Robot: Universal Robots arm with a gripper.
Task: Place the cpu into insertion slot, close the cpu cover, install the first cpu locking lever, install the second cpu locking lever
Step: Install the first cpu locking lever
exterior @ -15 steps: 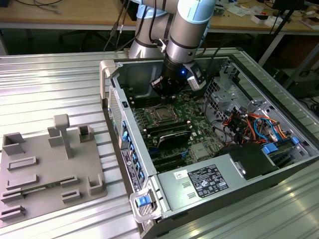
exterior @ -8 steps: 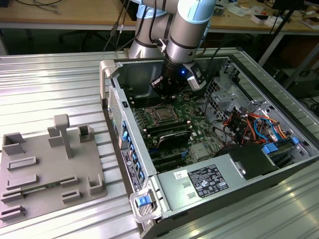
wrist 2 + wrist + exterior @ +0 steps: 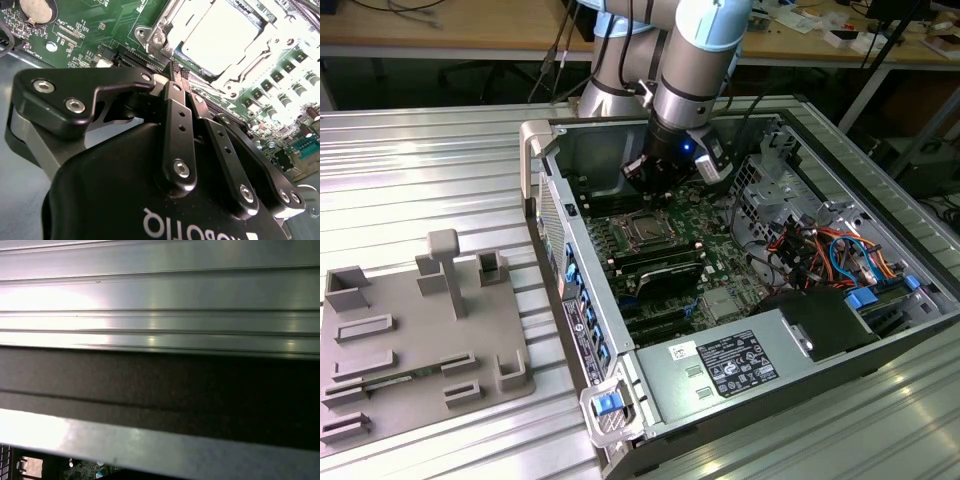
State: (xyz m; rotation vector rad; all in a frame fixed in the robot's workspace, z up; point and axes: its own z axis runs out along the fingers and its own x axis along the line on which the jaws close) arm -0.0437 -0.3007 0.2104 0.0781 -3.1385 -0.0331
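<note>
The cpu (image 3: 220,37) lies flat in the insertion slot (image 3: 645,229) on the green motherboard (image 3: 80,40), its pale silver top glaring under the light. The cpu cover (image 3: 165,22) lies down around it as a silver frame. In the second wrist view my gripper (image 3: 176,71) is shut, its black fingertips pressed together just off the socket's near corner, with nothing visible between them. The exterior view places my gripper (image 3: 657,180) low inside the case, just behind the socket. I cannot make out the locking levers' positions.
The open computer case (image 3: 545,150) lies on a ribbed metal table (image 3: 160,290). Long black memory slots (image 3: 660,265), a drive cage with orange and blue cables (image 3: 820,245) and the power supply (image 3: 740,365) surround the socket. A grey fixture plate (image 3: 410,330) sits at the exterior view's left.
</note>
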